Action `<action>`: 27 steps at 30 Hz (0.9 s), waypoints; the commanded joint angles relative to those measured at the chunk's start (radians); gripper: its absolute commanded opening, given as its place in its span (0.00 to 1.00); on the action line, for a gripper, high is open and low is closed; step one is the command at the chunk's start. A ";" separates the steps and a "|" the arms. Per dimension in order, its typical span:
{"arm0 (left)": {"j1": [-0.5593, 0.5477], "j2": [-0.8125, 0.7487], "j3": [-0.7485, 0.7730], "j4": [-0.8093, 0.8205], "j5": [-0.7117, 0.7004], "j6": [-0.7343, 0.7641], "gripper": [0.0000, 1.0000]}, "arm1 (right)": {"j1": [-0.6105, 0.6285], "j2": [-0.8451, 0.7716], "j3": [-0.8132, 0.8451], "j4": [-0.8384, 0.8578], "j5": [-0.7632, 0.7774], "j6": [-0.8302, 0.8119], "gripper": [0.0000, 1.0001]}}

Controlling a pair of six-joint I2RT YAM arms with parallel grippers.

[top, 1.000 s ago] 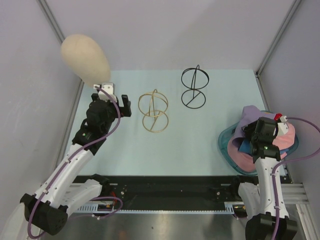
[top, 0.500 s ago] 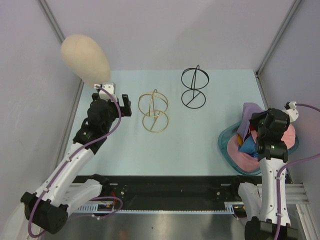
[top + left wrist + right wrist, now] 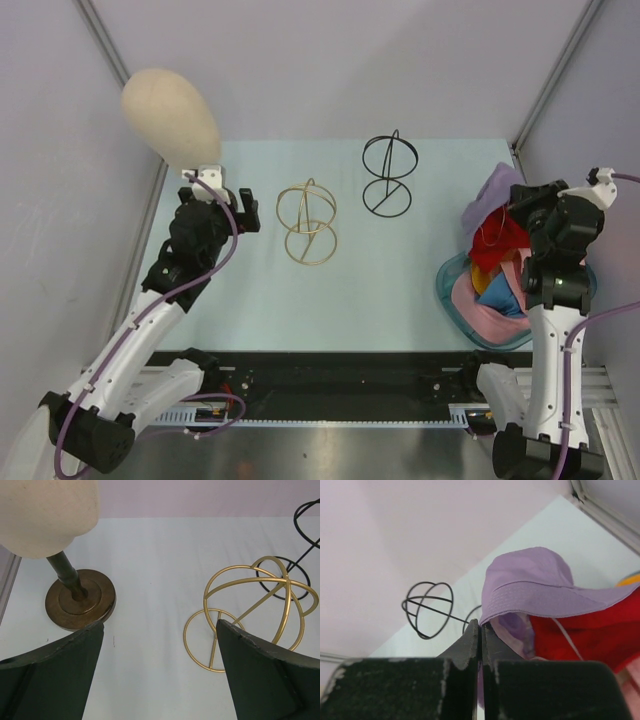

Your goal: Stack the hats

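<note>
Several hats lie heaped at the right. The lilac hat (image 3: 494, 189) (image 3: 535, 580) is lifted at the top of the heap, and my right gripper (image 3: 518, 203) (image 3: 481, 626) is shut on its brim. A red hat (image 3: 498, 240) (image 3: 590, 630) hangs just under it. Lower down, an orange hat (image 3: 481, 280), a blue hat (image 3: 501, 296) and a pink hat (image 3: 478, 311) rest in the teal tray (image 3: 444, 291). My left gripper (image 3: 246, 211) (image 3: 160, 625) is open and holds nothing, far to the left near the mannequin stand.
A beige mannequin head (image 3: 170, 115) (image 3: 45, 510) stands on a brass base (image 3: 80, 600) at the back left. A gold wire stand (image 3: 307, 222) (image 3: 260, 610) and a black wire stand (image 3: 389, 177) (image 3: 427, 607) sit mid-table. Enclosure walls close in both sides.
My right gripper has shut on the lilac hat's brim and risen toward the back, pulling the lilac and red hats up from the tray. The left arm has barely moved.
</note>
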 commanded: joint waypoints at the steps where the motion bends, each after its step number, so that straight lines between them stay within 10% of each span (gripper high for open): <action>1: -0.005 -0.025 -0.002 0.017 -0.018 -0.013 1.00 | 0.002 -0.037 0.080 0.080 -0.025 -0.056 0.00; 27: -0.005 0.041 0.027 0.037 0.088 -0.067 1.00 | 0.002 -0.293 0.220 -0.301 0.153 -0.174 0.00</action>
